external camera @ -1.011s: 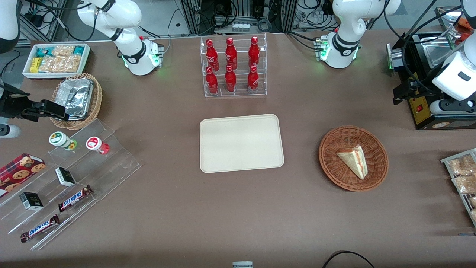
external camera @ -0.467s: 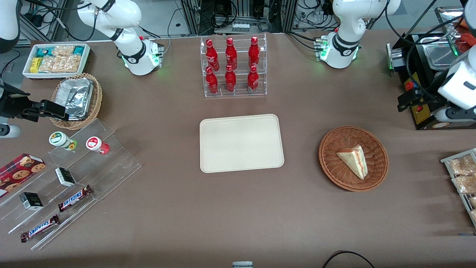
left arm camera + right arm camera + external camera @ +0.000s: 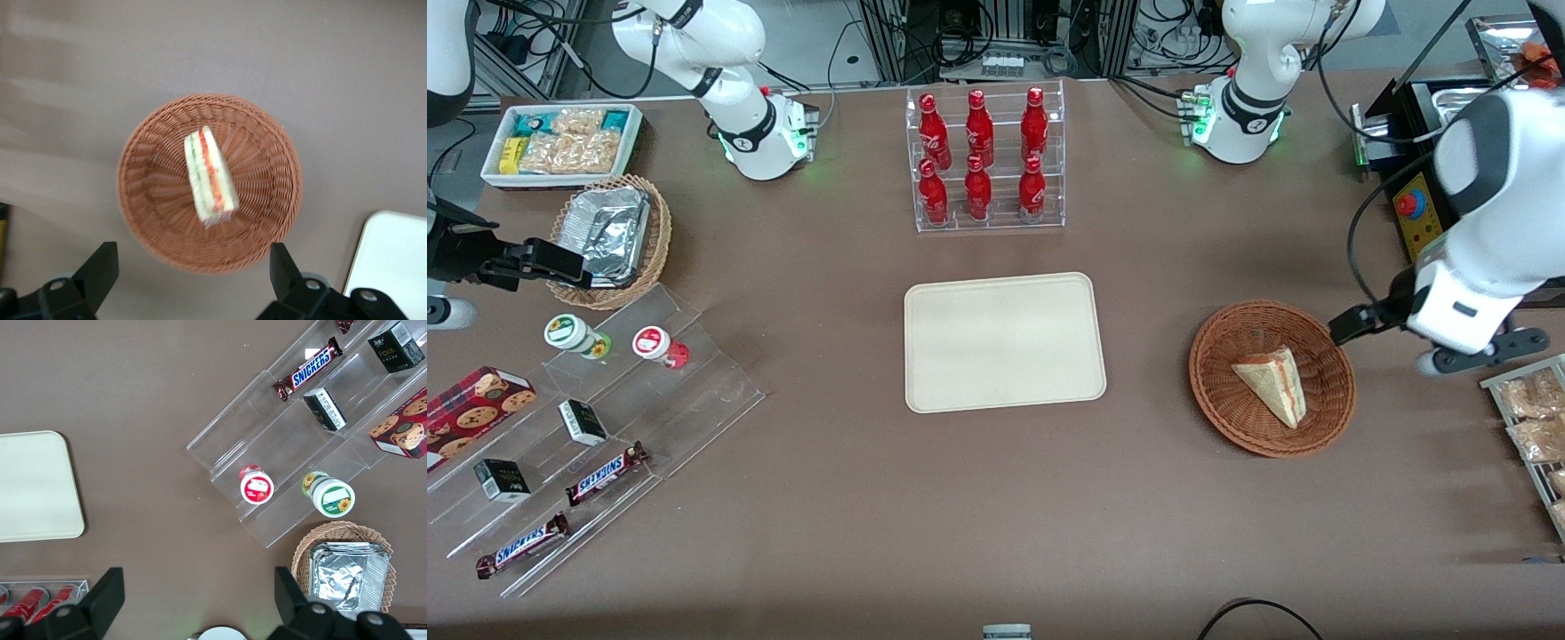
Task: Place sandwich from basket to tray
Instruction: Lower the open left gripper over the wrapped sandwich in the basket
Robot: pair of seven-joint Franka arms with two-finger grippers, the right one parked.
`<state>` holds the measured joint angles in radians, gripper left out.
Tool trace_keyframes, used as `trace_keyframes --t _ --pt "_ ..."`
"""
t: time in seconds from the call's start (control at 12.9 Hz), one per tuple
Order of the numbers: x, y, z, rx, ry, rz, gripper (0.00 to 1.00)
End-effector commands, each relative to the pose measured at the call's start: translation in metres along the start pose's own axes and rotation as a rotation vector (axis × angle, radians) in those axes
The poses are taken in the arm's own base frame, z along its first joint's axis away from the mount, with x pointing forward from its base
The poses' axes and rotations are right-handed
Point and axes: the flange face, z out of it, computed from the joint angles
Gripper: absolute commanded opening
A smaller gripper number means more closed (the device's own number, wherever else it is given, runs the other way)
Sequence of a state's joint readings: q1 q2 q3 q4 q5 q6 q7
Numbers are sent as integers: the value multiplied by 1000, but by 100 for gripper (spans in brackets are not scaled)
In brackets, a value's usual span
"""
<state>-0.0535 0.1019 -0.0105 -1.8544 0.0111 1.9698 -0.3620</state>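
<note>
The sandwich [image 3: 1272,387] [image 3: 210,175], a pale bread wedge with a red and green filling stripe, lies in the reddish-brown woven basket [image 3: 1209,391] [image 3: 140,220]. My left gripper [image 3: 1418,342] [image 3: 190,257] hangs above the table just beside the basket's rim, toward the working arm's end. Its fingers are wide open with nothing between them. In the left wrist view they frame the basket's near rim, and the sandwich lies ahead of them, untouched. The cream tray [image 3: 1005,342] [image 3: 393,260] lies bare at the table's middle, beside the basket.
A black box device [image 3: 1414,204] stands at the working arm's end, and a wire rack of snack packs [image 3: 1529,418] lies nearer the camera. A clear rack of red bottles [image 3: 983,160] stands above the tray. Acrylic steps with candy [image 3: 605,427] lie toward the parked arm's end.
The left arm has swung from over the black device toward the front camera and the basket. Its gripper now hangs beside the basket's rim. Sandwich, basket and tray have not moved.
</note>
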Motion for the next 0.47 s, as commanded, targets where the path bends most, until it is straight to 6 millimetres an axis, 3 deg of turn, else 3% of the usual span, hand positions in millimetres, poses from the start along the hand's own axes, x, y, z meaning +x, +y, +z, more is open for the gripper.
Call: trace_keyframes --t 0.0,0.39 --pt "-12 4 41 -14 39 -111 100" --pt "-28 4 134 -36 70 -157 100"
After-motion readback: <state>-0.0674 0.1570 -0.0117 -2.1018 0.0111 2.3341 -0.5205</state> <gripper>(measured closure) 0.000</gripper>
